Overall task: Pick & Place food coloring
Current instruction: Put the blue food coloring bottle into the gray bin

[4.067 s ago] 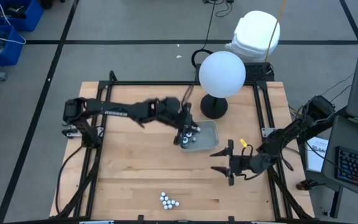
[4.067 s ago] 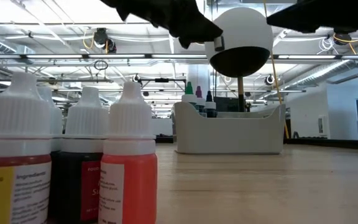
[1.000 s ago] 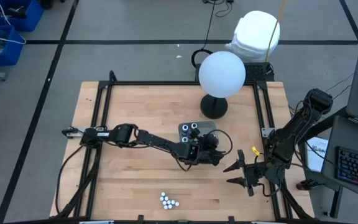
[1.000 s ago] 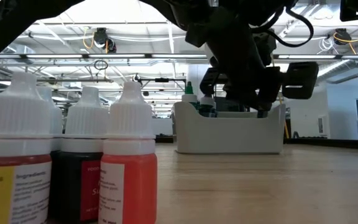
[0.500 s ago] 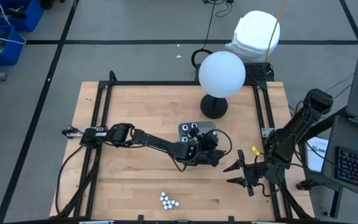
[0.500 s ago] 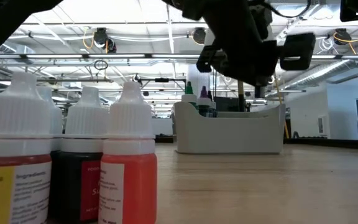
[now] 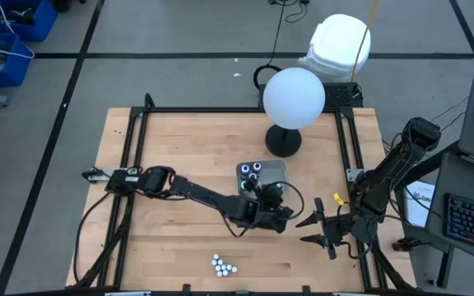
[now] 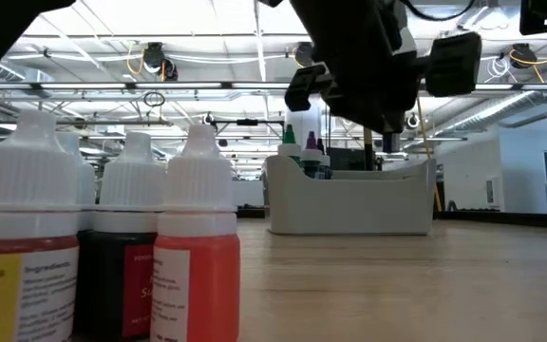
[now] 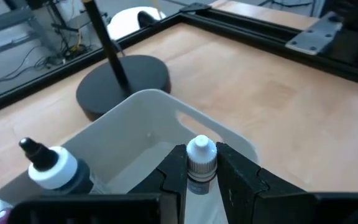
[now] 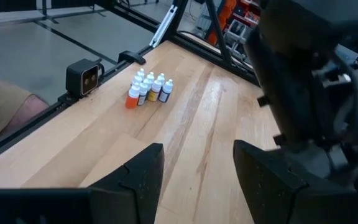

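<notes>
Since half a second back my left arm has pulled a bit away from the tray [image 7: 271, 168] toward the near side of the counter [image 7: 179, 140], but the left fingers [image 7: 267, 210] are still over the tray, with the bottle inside its rim, and the right arm hasn't budged

So I'm mid-carry with one food coloring bottle [image 9: 201, 163]. Wrist view shows it clearly: white cap poking up between my two left fingers [image 9: 244, 177], clamped on the neck and shoulder, bottle upright. Narrow grip, just bottle-wide. Behind it a dark-capped bottle [image 9: 50, 165] is left in the tray

Where I reckon it's headed is down into the tray, under my left fingers. Doing this bit well, imo: keep the bottle vertical while I lower it, don't squeeze harder since the thing is small and slick and could pop out, come down beside the bottles in the tray, not on top of them, because one nudge and they go over like dominoes. Let go only once the base is flat on the tray floor

Right fingers [image 10: 194, 165] are spread apart, holding nothing, hovering over the right side of the counter near the frame
</notes>
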### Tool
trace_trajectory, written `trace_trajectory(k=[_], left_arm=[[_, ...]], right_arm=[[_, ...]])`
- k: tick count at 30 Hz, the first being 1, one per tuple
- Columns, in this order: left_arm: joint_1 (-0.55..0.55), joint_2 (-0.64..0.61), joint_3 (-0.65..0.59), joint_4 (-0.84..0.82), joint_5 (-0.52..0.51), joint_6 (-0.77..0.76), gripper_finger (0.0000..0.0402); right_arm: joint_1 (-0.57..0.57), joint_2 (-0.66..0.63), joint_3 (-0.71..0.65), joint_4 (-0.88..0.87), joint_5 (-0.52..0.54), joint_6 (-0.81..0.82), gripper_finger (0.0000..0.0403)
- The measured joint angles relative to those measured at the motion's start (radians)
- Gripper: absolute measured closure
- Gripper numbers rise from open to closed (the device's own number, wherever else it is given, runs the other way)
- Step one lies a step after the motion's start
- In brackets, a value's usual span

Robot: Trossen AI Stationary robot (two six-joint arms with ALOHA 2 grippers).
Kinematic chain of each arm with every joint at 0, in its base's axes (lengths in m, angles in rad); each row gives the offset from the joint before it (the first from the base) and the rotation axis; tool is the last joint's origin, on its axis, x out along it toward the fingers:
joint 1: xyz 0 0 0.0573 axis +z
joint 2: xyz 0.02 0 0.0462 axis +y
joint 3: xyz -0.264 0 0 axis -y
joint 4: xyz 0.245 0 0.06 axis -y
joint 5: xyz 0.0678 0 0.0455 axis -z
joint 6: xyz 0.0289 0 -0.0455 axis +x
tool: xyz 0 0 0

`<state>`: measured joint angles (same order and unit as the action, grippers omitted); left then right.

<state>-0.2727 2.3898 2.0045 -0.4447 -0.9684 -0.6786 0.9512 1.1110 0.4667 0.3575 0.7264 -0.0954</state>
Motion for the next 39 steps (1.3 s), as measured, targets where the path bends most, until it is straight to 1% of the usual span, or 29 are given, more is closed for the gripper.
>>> trace_trajectory(k=[5, 8, 13, 17, 31, 36, 39], left_arm=[[0.007, 0.0, 0.0, -0.017, 0.0, -0.012, 0.033], [0.01, 0.0, 0.0, -0.037, 0.023, -0.02, 0.033], [0.016, 0.001, -0.01, -0.062, 0.027, -0.037, 0.033], [0.026, 0.002, -0.01, -0.062, 0.069, -0.027, 0.033], [0.046, 0.016, -0.011, -0.083, 0.088, -0.032, 0.033], [0.062, 0.016, -0.011, -0.084, 0.148, -0.036, 0.033], [0.068, 0.016, -0.011, -0.084, 0.157, -0.037, 0.033]], right_arm=[[0.0, 0.0, 0.0, 0.009, -0.002, -0.003, 0.022], [0.0, 0.0, 0.0, 0.009, -0.003, -0.003, 0.022], [0.0, 0.0, 0.0, 0.009, -0.025, -0.006, 0.022], [0.0, 0.0, 0.0, 0.009, -0.025, -0.006, 0.022], [0.0, 0.0, 0.0, 0.012, -0.025, -0.011, 0.022], [0.0, 0.0, 0.0, 0.012, -0.025, -0.012, 0.022], [0.0, 0.0, 0.0, 0.012, -0.025, -0.009, 0.022]])
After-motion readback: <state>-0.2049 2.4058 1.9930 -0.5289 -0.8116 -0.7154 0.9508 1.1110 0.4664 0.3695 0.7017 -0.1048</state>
